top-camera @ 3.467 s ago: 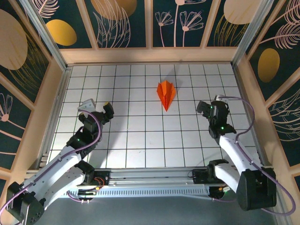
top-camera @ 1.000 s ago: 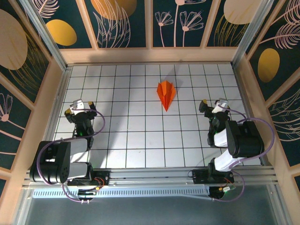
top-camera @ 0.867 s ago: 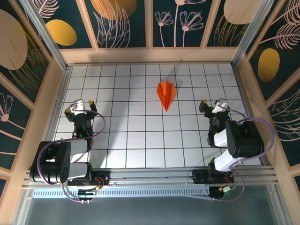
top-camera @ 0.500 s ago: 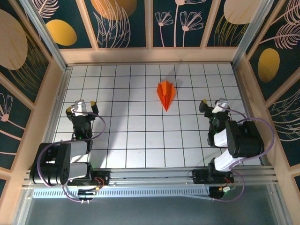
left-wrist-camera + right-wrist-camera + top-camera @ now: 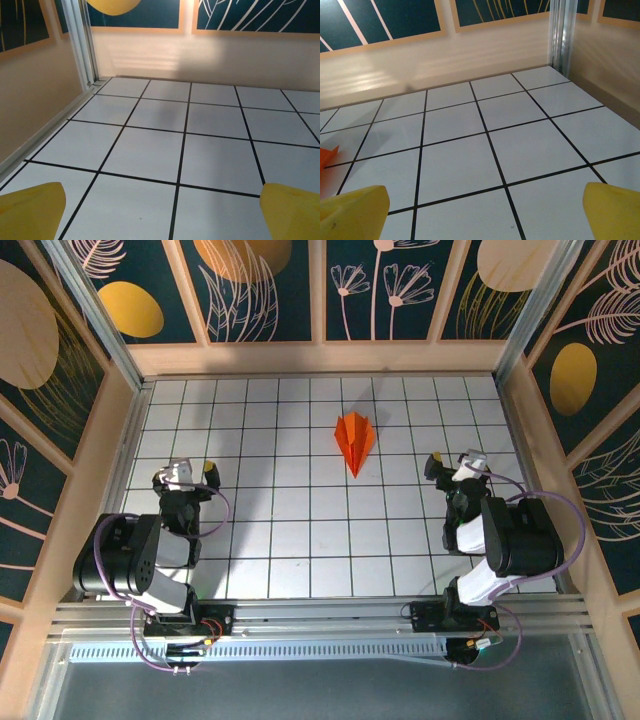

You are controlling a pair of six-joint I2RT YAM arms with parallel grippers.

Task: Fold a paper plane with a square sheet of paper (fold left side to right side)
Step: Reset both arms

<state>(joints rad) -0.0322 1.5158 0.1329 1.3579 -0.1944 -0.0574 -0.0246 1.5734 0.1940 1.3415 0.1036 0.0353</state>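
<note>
Kim: Walls (image 5: 260, 290) of dark panels with leaf and gold-oval prints box in a white grid table (image 5: 300, 540), right?

Lee: Yes, with pale wood framing all round. Biggest on the table are the two arms, folded low at the bottom corners — left arm (image 5: 130, 560) lower left, right arm (image 5: 505, 540) lower right.

Kim: And the grippers?

Lee: The left gripper (image 5: 185, 473) sits left of centre and the right gripper (image 5: 455, 461) right of centre, both pointing up the frame. Each has its jaws spread wide with nothing between them. On the left wrist camera the left gripper (image 5: 162, 215) shows yellow fingertips (image 5: 32, 210) in the bottom corners over bare tiles. The right gripper (image 5: 484, 212) looks the same on its own camera.

Kim: The plane?

Lee: The plane (image 5: 354, 440) lies flat just above centre, an orange dart with its nose pointing down the frame — well apart from both grippers. The right wrist camera catches a sliver of the plane (image 5: 326, 167) at its left edge.
</note>
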